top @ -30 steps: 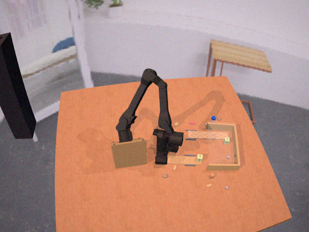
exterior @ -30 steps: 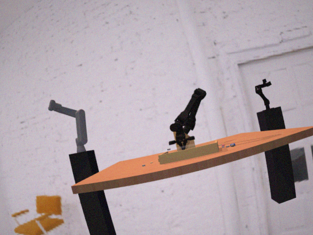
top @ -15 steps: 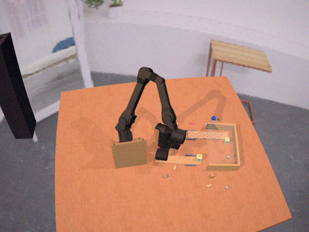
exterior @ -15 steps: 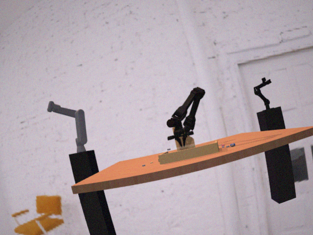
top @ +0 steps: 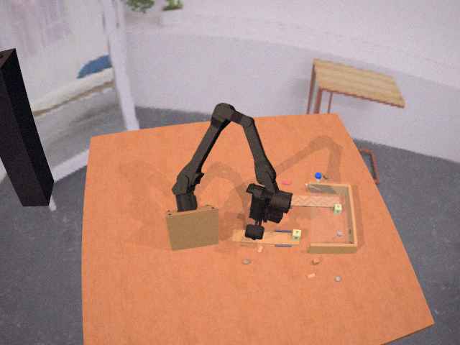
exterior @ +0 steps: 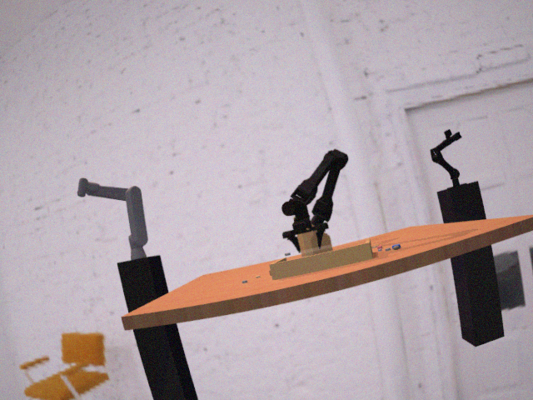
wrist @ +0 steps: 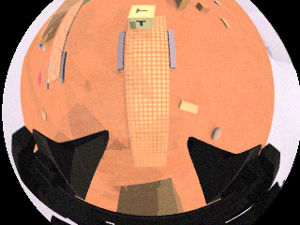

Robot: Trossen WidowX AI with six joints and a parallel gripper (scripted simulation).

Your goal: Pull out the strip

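Observation:
A pale yellow-green cube marked T rests at the far end of a yellow grid-patterned strip. The strip lies flat between two short grey-blue rails. A similar small cube stands by the far end of a pink zigzag strip; its label is too small to read. My gripper is open, pointing down. Its fingers are spread on either side of the grid strip's near part in the wrist view, with nothing between them. Their height above the strip is hard to tell.
A low wooden wall encloses the far area on three sides, with a translucent panel near the strips' ends. A wooden box stands by the arm's base. Small blocks and discs lie around, including a tan block and a grey disc.

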